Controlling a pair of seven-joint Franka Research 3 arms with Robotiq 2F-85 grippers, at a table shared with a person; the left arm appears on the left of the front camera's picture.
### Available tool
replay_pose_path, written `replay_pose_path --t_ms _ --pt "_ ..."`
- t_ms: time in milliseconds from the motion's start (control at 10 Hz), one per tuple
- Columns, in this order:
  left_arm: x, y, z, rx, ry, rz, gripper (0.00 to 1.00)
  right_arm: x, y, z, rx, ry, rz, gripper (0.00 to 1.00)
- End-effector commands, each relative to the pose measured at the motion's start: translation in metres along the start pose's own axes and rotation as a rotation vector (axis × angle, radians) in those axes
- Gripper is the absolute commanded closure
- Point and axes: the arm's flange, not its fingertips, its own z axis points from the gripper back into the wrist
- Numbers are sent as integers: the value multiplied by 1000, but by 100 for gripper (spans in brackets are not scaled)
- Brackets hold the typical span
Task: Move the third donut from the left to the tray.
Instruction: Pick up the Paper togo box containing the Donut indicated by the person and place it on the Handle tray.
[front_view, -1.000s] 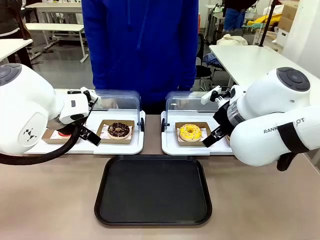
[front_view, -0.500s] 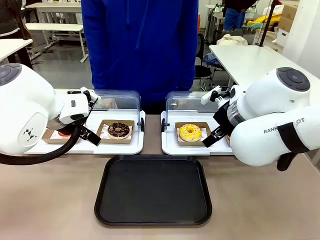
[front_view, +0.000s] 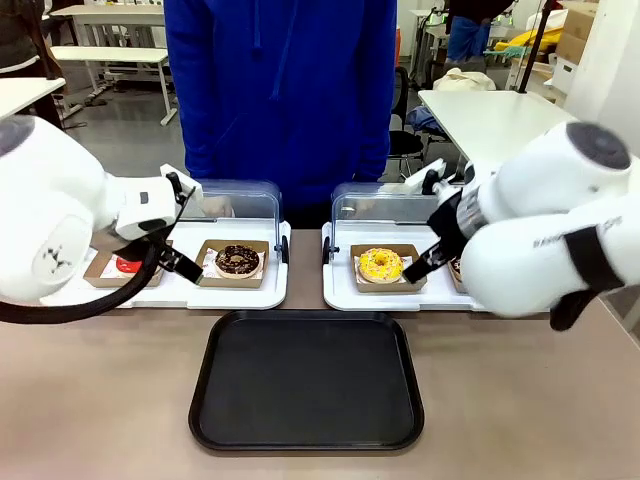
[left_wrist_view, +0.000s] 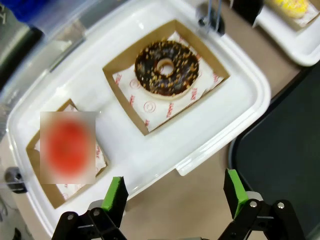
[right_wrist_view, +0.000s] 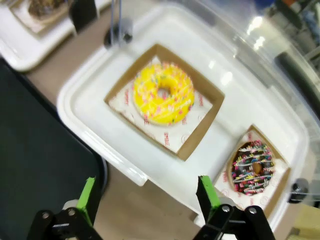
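The third donut (right_wrist_view: 163, 93), a ring with glossy bright yellow icing and fine coloured sprinkles, lies on printed paper in a shallow square brown cardboard holder (right_wrist_view: 197, 135). The holder sits in the left part of the right-hand white display tray (right_wrist_view: 100, 100), a smooth plastic tray with rounded corners whose clear domed lid (front_view: 385, 205) is tipped back on the far side. In the same white tray, to the right, a dark donut (right_wrist_view: 252, 167) with white drizzle and coloured sprinkles rests in its own cardboard holder. The tray (front_view: 305, 385), flat matte black plastic with rounded corners and a raised rim, lies bare on the near middle of the brown surface (front_view: 100, 400), just near of both white trays. The right hand (right_wrist_view: 147, 192) hangs above the near edge of the right white tray, its green-padded fingers spread wide with nothing between them. The left hand (left_wrist_view: 175, 192) is likewise wide open and holds nothing, above the near rim of the left white display tray (left_wrist_view: 210, 120), where a chocolate donut (left_wrist_view: 167, 67) with pale crumbs lies in a square cardboard holder. A person in a blue top (front_view: 280, 90) stands at the far side.
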Motion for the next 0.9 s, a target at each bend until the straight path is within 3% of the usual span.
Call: replay_pose_path --t_ms 0,300,400,700,800 --pt "11 28 63 -116 -43 -26 0 18 -45 67 62 -67 -28 0" --pt "13 86 138 -286 -60 -163 0 -3 -132 127 208 -146 -43 0" --pt "-2 126 166 -354 -60 -256 0 -22 -169 141 253 -169 -26 0" --pt "-30 229 180 -444 -131 -385 0 -99 -266 156 330 -284 2 0" --pt "-52 242 190 -460 -163 -397 0 -115 -272 150 351 -290 0 0"
